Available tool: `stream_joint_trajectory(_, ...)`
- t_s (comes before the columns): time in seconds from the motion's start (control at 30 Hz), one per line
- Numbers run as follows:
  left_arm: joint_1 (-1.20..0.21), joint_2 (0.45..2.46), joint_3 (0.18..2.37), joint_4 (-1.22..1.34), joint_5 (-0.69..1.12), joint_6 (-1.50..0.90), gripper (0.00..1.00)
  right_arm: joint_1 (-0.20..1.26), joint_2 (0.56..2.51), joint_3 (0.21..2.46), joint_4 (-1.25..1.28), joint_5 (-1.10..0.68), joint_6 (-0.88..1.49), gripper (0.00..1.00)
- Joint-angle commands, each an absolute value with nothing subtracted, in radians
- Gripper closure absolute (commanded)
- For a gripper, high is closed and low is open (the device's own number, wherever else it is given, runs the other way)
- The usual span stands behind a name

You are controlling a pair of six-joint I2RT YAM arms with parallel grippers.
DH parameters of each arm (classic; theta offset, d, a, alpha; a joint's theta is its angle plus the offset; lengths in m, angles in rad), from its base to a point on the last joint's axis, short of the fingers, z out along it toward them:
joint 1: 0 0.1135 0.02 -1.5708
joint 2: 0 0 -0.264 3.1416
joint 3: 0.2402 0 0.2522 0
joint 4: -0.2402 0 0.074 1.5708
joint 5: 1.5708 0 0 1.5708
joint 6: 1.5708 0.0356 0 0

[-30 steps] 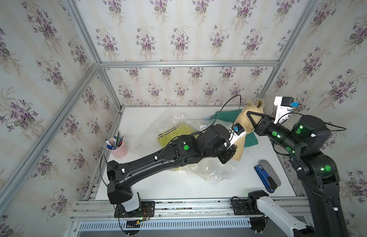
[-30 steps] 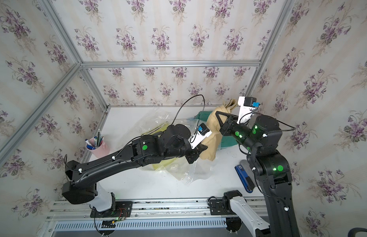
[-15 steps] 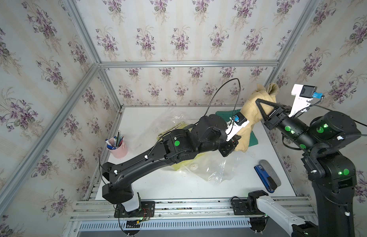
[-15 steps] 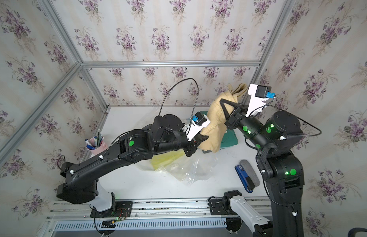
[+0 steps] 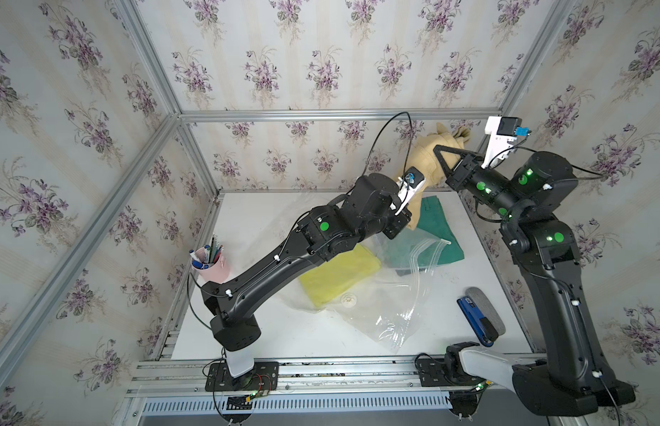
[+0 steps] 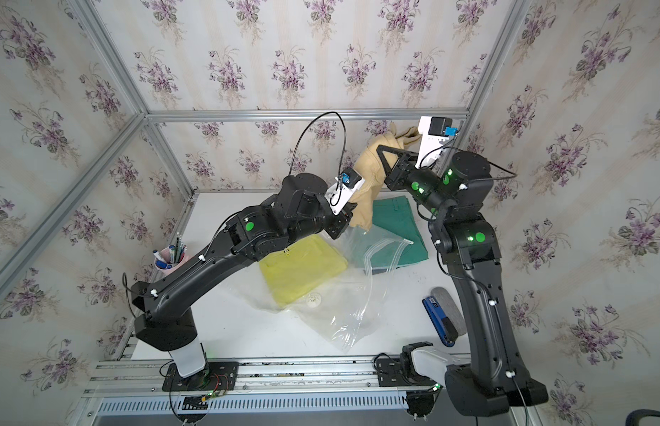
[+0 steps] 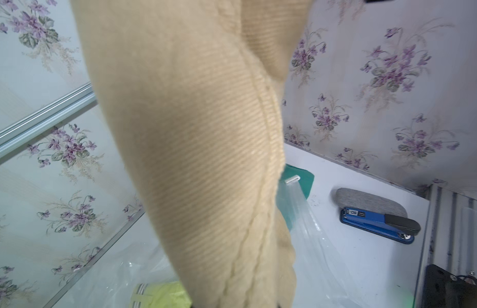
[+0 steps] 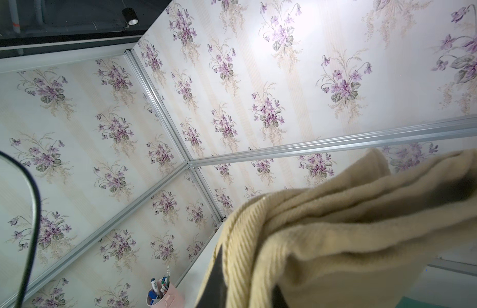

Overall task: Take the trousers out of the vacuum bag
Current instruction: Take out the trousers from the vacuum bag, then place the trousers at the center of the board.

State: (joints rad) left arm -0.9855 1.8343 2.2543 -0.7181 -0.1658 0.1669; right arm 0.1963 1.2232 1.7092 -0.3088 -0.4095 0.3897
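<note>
The khaki trousers (image 5: 426, 166) are held raised over the bench (image 5: 254, 221), clamped high by the right end effector (image 5: 439, 152) and lower by the left end effector (image 5: 404, 223).

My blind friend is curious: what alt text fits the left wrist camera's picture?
Close up, tan ribbed trousers hang across most of the frame. Behind them on the white table lie a clear vacuum bag and a blue stapler.
</note>
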Motion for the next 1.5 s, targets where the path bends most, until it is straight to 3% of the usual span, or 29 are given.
stream_joint_trajectory(0.0,-0.941,1.881,2.304,-0.672,-0.172,0.188,1.0,0.176,1.27,1.716,-0.17,-0.45,0.401,1.0)
stream_joint_trajectory(0.4,-0.799,2.11,2.518,-0.634,-0.166,0.229,1.0,0.022,1.477,1.681,0.089,-0.648,0.57,1.0)
stream_joint_trajectory(1.0,-0.709,2.241,2.568,-0.52,-0.23,0.247,1.0,-0.045,1.749,1.67,0.331,-0.779,0.685,1.0)
stream_joint_trajectory(1.47,-0.723,2.299,2.552,-0.546,-0.138,0.169,1.0,-0.176,1.675,1.3,0.562,-0.853,0.782,1.0)
